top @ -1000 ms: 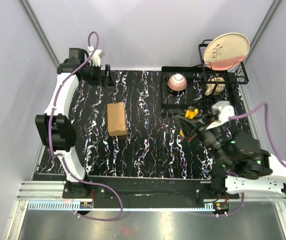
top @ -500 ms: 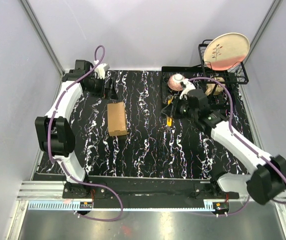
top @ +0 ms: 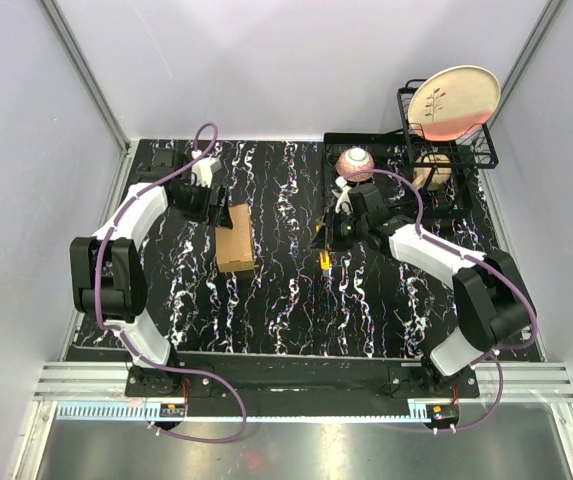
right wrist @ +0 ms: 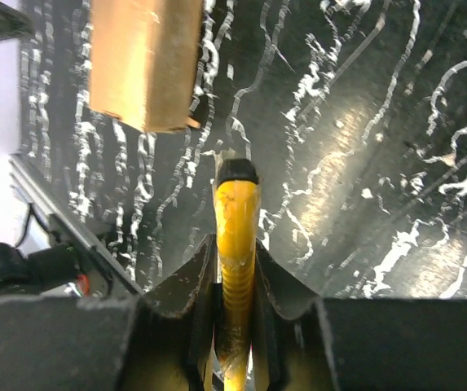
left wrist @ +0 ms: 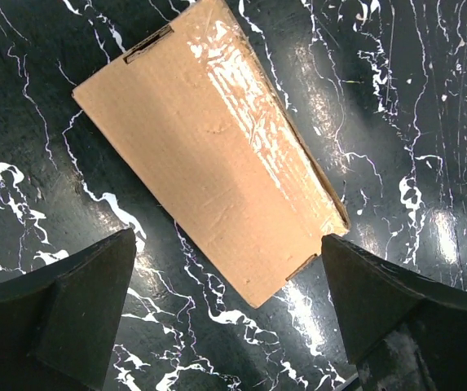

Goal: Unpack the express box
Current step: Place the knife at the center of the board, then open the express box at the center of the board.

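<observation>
Express box [top: 234, 238] flat on bench [top: 286, 300], left of centre, tape intact, flap shut. I judge unpacking not begun. Left end effector [left wrist: 231, 326] spread wide over its far end. Right end effector [right wrist: 235, 254] pinching yellow utility knife [right wrist: 235, 208], apart from box. Tape cut outstanding.

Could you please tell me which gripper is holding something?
The right gripper, shut on the yellow utility knife; the left gripper hangs open, empty, above the express box.

Items counted: one cardboard box [top: 234, 238]; one yellow knife [top: 324, 260]; one pink bowl [top: 355, 164]; one plate [top: 453, 100]; one wire rack [top: 485, 152]; one black tray [top: 326, 172]. Robot arms numbered two, the left arm [top: 134, 212] and the right arm [top: 431, 252]. Purple cables numbered two, the left cable [top: 202, 130] and the right cable [top: 413, 196].
</observation>
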Action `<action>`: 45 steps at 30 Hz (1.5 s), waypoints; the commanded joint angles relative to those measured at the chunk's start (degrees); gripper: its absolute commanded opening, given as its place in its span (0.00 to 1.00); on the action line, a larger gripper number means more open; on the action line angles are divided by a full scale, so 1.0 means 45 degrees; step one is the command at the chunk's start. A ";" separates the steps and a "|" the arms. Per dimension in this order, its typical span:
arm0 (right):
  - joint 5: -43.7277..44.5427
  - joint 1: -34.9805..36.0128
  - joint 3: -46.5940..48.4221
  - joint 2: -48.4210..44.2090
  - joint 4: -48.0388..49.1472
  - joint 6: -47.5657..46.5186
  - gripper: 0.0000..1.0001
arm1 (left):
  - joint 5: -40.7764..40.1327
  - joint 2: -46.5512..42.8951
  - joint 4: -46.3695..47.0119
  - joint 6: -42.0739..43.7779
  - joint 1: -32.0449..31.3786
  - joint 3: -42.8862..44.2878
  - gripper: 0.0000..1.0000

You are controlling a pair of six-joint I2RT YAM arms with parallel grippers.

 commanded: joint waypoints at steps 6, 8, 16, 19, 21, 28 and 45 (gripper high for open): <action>0.2152 0.0001 0.0717 0.0850 -0.1879 -0.1998 0.29 | 0.0300 0.0185 0.1467 -0.0092 0.0199 -0.0169 0.99; 0.2329 0.0041 0.0991 0.1006 -0.2056 -0.2194 0.34 | 0.0534 0.0303 0.1583 -0.0171 0.0199 -0.0228 0.99; 0.3637 0.0606 0.1616 0.0910 -0.2836 -0.2915 0.69 | 0.0770 0.0441 0.1877 -0.0112 0.0199 -0.0618 0.99; 0.5235 0.0976 0.2316 0.0617 -0.3731 -0.3499 0.69 | 0.0751 0.0402 0.1897 -0.0015 0.0199 -0.0813 0.99; 0.6327 0.1153 0.2748 0.0247 -0.4047 -0.3814 0.69 | 0.0731 0.0285 0.1916 0.0063 0.0238 -0.0988 0.98; 0.2804 0.1232 0.4912 0.1724 -0.1437 -0.2197 0.66 | 0.1042 0.0479 0.2151 0.0123 0.0608 -0.1341 0.90; 0.0143 0.1857 0.8216 0.7880 0.2572 0.0325 0.61 | 0.3074 0.2061 0.2678 -0.0639 0.1156 -0.0834 0.82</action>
